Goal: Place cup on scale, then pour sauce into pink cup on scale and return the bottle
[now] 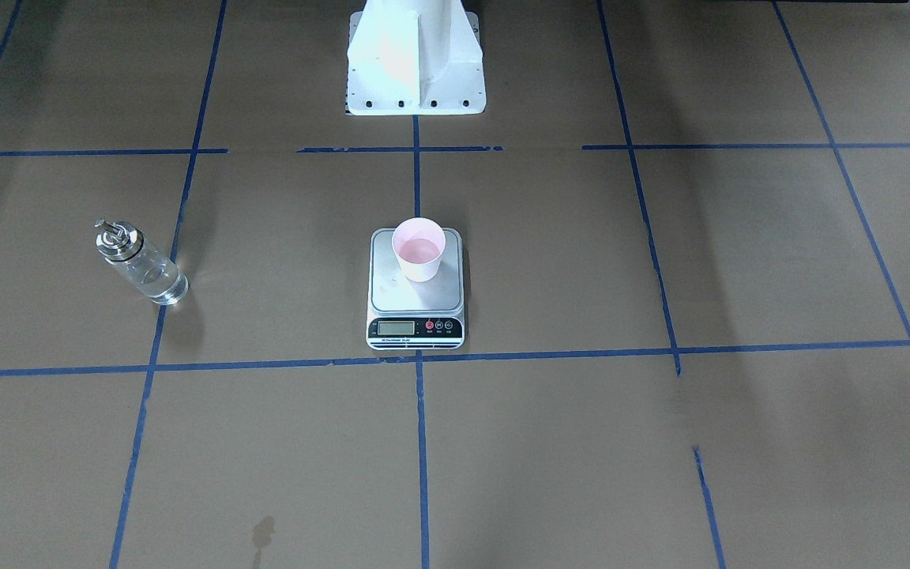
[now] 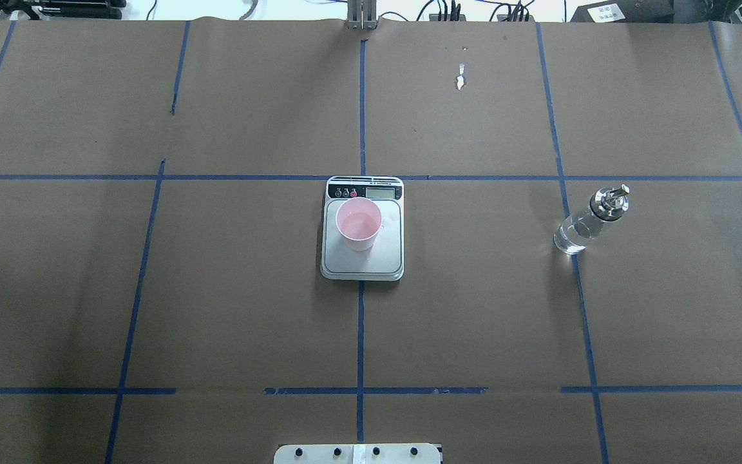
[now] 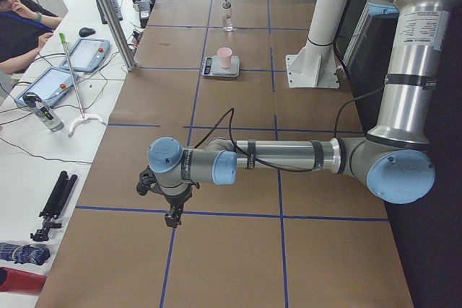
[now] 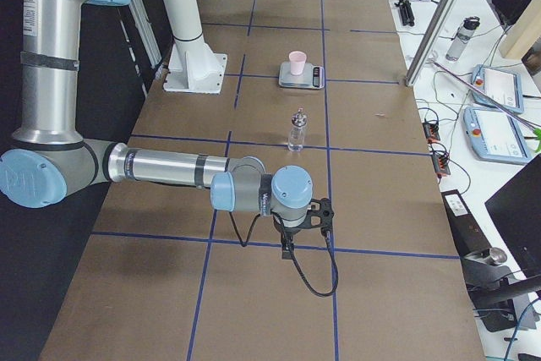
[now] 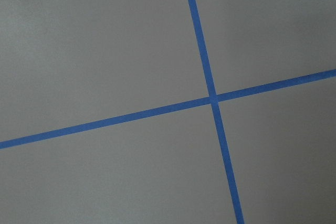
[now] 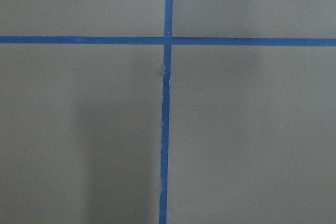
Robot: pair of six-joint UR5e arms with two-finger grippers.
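Observation:
The pale pink cup point(image 1: 419, 250) stands upright on the steel platform of the scale point(image 1: 415, 299) at the table's middle, toward the platform's robot-side edge in the front-facing view. The clear glass bottle point(image 2: 590, 220) with its silver spout stands upright on the table to the robot's right, with clear sauce in its lower part. Both arms are far from these things. The left gripper point(image 3: 173, 216) hangs over the table's left end and the right gripper point(image 4: 287, 248) over its right end; whether either is open or shut I cannot tell. Both wrist views show only brown paper and blue tape.
The robot's white base point(image 1: 415, 59) stands behind the scale. A side desk with tablets point(image 3: 81, 54), cables and a black tripod point(image 3: 54, 203) runs along the far table edge, and a person point(image 3: 18, 30) sits there. Blue tape lines grid the brown table cover.

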